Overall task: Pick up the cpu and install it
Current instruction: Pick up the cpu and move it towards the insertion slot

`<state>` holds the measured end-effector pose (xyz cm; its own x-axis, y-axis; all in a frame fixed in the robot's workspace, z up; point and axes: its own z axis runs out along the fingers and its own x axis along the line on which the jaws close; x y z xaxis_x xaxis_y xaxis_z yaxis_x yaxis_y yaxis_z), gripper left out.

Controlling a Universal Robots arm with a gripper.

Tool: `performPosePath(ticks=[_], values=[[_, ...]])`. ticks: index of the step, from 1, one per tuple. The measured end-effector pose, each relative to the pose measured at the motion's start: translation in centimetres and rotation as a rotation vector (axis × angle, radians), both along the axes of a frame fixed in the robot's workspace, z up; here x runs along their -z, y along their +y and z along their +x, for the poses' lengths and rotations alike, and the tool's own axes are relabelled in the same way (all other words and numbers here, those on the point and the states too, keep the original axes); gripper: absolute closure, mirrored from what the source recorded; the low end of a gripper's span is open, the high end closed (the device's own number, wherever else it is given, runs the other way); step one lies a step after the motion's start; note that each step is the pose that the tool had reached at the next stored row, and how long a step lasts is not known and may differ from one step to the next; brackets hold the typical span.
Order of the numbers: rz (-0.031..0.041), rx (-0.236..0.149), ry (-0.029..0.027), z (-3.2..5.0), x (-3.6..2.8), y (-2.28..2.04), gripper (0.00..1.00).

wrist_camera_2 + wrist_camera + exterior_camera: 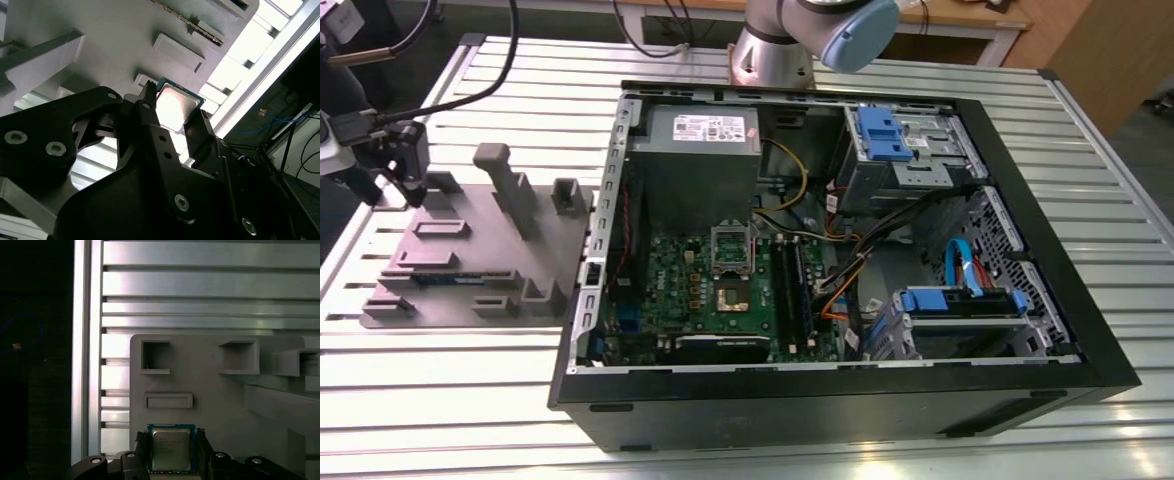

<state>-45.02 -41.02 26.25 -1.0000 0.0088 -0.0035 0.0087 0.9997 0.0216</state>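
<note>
Jaws: narrowed onto the cpu [171, 448], with one finger [142, 444] against each of two opposite edges.
Gripper [403, 168]: low over the far corner of the grey fixture [467, 270], at the exterior view's left.
Cpu: silvery top facing the cameras in both wrist views, near the fixture's edge and near a shallow rectangular recess [168, 400]; I cannot tell whether it rests on the fixture or is lifted.
Computer case [854, 405]: open on the slatted table [454, 385], well apart from the gripper, with the motherboard [707, 300] exposed.

Open black computer case [827, 400] beside grey plastic fixture [454, 290] on slatted aluminium table [440, 400].
</note>
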Motion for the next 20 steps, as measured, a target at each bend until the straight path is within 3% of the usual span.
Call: performPosePath(ticks=[9, 20], values=[[0.0000, 0.000, 0.0000, 0.00, -0.89, 0.00, 0.53], [0.0001, 0.000, -0.0002, 0.00, -1.23, 0.02, 0.53]])
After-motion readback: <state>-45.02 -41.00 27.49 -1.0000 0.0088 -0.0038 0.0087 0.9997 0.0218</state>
